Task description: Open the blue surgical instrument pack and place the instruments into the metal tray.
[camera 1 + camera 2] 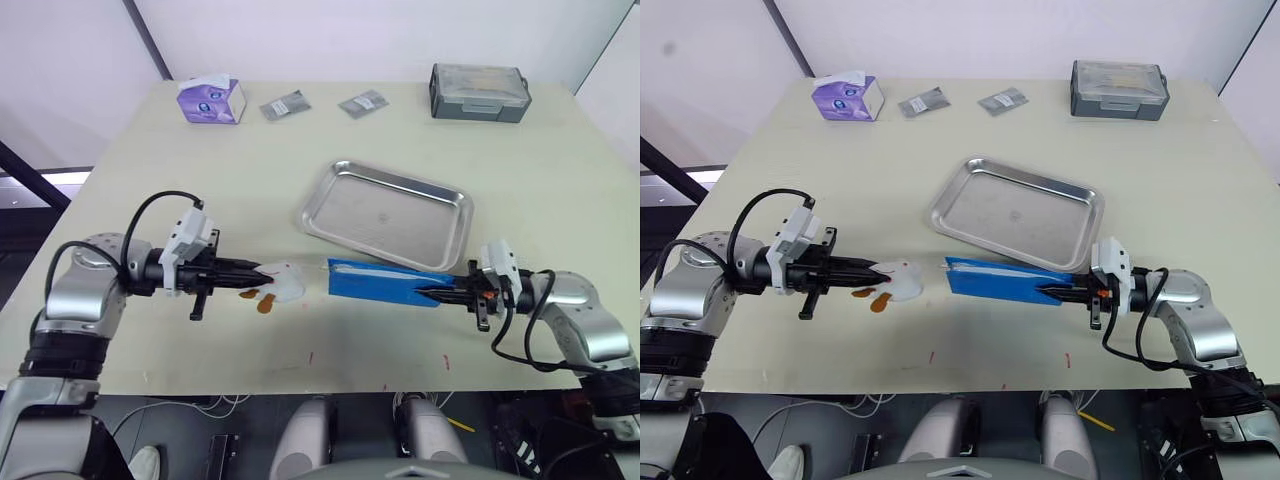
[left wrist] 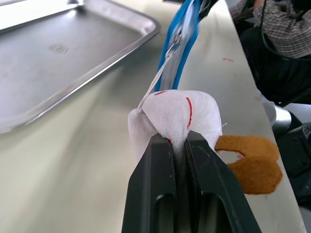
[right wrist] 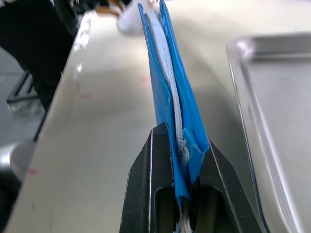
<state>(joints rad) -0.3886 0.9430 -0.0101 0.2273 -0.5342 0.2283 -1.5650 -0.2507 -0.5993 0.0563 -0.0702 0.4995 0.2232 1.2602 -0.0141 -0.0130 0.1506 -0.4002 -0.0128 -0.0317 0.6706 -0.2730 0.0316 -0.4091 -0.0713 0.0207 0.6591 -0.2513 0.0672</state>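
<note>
The pale counter [image 1: 150, 180] lies under everything. The metal tray [image 1: 388, 214] lies near its middle, bare inside, and serves as the landmark. On the robot's side of the tray, just beside its near rim, the blue surgical instrument pack [image 1: 385, 282] is held on edge above the counter, lengthwise along that rim, with a white zipper line running along its top in the right wrist view. Beyond the tray, at the far right of the counter, sits a grey lidded box [image 1: 479, 92]; far left of the tray is a purple tissue box [image 1: 211, 100], and two small grey packets [image 1: 285, 105] lie between those boxes.

The right end effector [image 1: 436, 294] is clamped narrowly on the pack's right end, near the tray's near right corner. The left end effector [image 1: 258, 271], left of the tray's near corner, pinches a small white plush charm [image 2: 177, 112] with brown parts [image 1: 258, 299], tied by a thin white cord to the pack's left end.
</note>
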